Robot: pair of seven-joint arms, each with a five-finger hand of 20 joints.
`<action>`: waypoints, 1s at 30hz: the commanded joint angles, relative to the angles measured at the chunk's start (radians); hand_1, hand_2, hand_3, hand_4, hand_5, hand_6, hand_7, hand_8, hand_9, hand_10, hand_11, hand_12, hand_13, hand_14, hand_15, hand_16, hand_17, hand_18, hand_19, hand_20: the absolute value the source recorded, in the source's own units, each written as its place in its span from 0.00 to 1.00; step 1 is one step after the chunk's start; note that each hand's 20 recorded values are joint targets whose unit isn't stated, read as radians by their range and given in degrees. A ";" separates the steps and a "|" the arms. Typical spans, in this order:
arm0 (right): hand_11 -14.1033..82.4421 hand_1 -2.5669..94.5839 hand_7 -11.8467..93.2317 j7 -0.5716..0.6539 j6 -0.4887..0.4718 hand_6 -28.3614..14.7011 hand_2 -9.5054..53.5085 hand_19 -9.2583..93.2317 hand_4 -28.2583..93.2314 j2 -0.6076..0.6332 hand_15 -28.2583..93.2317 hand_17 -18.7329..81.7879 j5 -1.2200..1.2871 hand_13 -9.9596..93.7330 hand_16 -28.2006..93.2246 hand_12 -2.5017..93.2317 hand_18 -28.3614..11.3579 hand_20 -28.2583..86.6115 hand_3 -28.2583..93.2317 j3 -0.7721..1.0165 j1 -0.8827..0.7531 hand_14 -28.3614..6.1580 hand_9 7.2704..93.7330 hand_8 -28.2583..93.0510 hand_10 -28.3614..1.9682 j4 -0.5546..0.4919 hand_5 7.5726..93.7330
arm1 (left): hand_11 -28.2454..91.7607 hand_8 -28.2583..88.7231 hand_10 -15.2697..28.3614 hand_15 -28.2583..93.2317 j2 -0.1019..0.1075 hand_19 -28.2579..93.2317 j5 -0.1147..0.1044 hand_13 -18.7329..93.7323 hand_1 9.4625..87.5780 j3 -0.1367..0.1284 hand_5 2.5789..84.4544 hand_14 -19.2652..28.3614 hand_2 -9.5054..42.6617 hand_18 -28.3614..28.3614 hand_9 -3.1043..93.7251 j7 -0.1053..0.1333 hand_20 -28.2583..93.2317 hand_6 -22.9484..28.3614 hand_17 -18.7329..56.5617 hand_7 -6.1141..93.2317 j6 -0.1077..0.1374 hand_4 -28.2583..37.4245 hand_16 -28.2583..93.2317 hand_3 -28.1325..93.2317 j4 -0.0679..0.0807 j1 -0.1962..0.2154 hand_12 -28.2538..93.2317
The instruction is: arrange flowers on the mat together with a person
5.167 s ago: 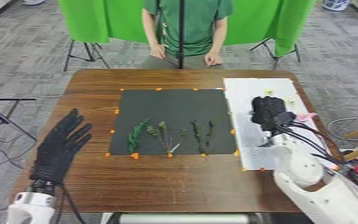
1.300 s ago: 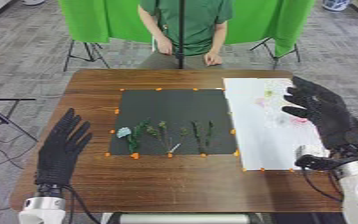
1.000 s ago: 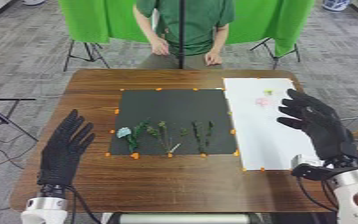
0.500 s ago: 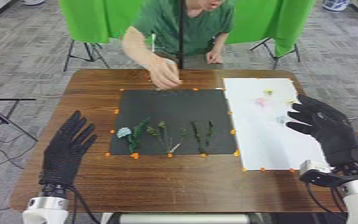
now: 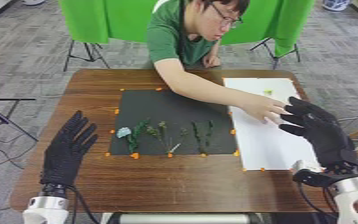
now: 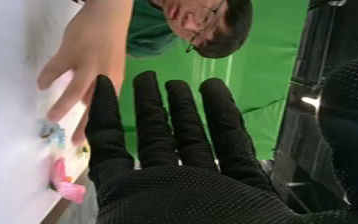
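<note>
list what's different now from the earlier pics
The person's hand has moved from the table's far side, across the dark mat, to the white sheet. The robot's right hand has drawn back from over that sheet toward the right, its fingers now spread open. A pale blue flower has appeared on the mat's left side. The green stems and left hand look much as before.

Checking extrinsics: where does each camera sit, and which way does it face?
Head view: on the robot's head, facing forward and down at the table and dark mat; left hand, right hand and person's arm show.
Right wrist view: on the right wrist, facing past its gloved fingers toward the green cloth; person's hand shows too.
Both: right hand, person's hand, white sheet, green cloth.
</note>
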 commanded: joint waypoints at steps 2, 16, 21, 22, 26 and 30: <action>0.25 0.23 0.25 0.016 0.029 0.51 0.03 0.53 0.02 0.012 0.39 0.27 -0.013 0.39 0.46 0.25 0.18 0.48 0.92 -0.012 0.008 0.47 0.31 0.15 0.47 0.004 0.34 | 0.36 0.17 0.57 0.37 -0.010 0.54 -0.004 0.33 0.23 0.004 0.33 0.67 0.09 0.87 0.24 -0.008 0.30 0.51 0.10 0.20 -0.007 0.00 0.28 0.79 0.005 0.007 0.35; 0.26 0.23 0.25 0.032 0.041 0.51 0.03 0.54 0.02 0.014 0.40 0.27 -0.021 0.39 0.45 0.25 0.18 0.48 0.92 -0.035 0.030 0.47 0.31 0.15 0.47 0.012 0.34 | 0.36 0.17 0.57 0.37 -0.022 0.55 -0.004 0.33 0.22 0.001 0.33 0.67 0.09 0.87 0.24 -0.010 0.30 0.52 0.10 0.19 -0.004 0.00 0.28 0.79 0.002 0.016 0.35; 0.26 0.23 0.25 0.050 0.096 0.51 0.04 0.54 0.02 0.048 0.40 0.27 -0.030 0.39 0.45 0.25 0.18 0.48 0.92 -0.100 0.075 0.47 0.31 0.15 0.47 0.025 0.34 | 0.36 0.17 0.57 0.37 -0.027 0.55 -0.003 0.33 0.22 0.000 0.33 0.67 0.09 0.87 0.24 -0.013 0.31 0.52 0.10 0.19 -0.004 0.00 0.28 0.79 0.000 0.018 0.35; 0.26 0.23 0.25 0.051 0.103 0.51 0.04 0.54 0.02 0.053 0.40 0.27 -0.031 0.39 0.45 0.25 0.18 0.47 0.92 -0.110 0.082 0.47 0.31 0.15 0.47 0.028 0.34 | 0.36 0.17 0.57 0.37 -0.028 0.55 -0.003 0.33 0.22 0.001 0.33 0.67 0.09 0.87 0.24 -0.012 0.31 0.52 0.10 0.19 -0.004 0.00 0.28 0.79 0.001 0.018 0.35; 0.26 0.23 0.25 0.058 0.125 0.51 0.04 0.54 0.02 0.063 0.40 0.27 -0.035 0.39 0.45 0.25 0.18 0.47 0.92 -0.136 0.105 0.47 0.31 0.15 0.47 0.036 0.34 | 0.36 0.17 0.57 0.37 -0.029 0.55 -0.005 0.33 0.22 0.000 0.33 0.67 0.09 0.87 0.24 -0.012 0.31 0.52 0.10 0.19 -0.004 0.00 0.28 0.79 -0.001 0.020 0.35; 0.26 0.23 0.25 0.064 0.135 0.51 0.04 0.54 0.02 0.069 0.41 0.27 -0.039 0.39 0.45 0.25 0.18 0.47 0.92 -0.152 0.124 0.47 0.31 0.15 0.47 0.042 0.34 | 0.36 0.17 0.57 0.37 -0.027 0.54 -0.006 0.33 0.22 0.001 0.33 0.67 0.09 0.87 0.24 -0.009 0.31 0.52 0.10 0.19 -0.002 0.00 0.28 0.79 -0.001 0.020 0.35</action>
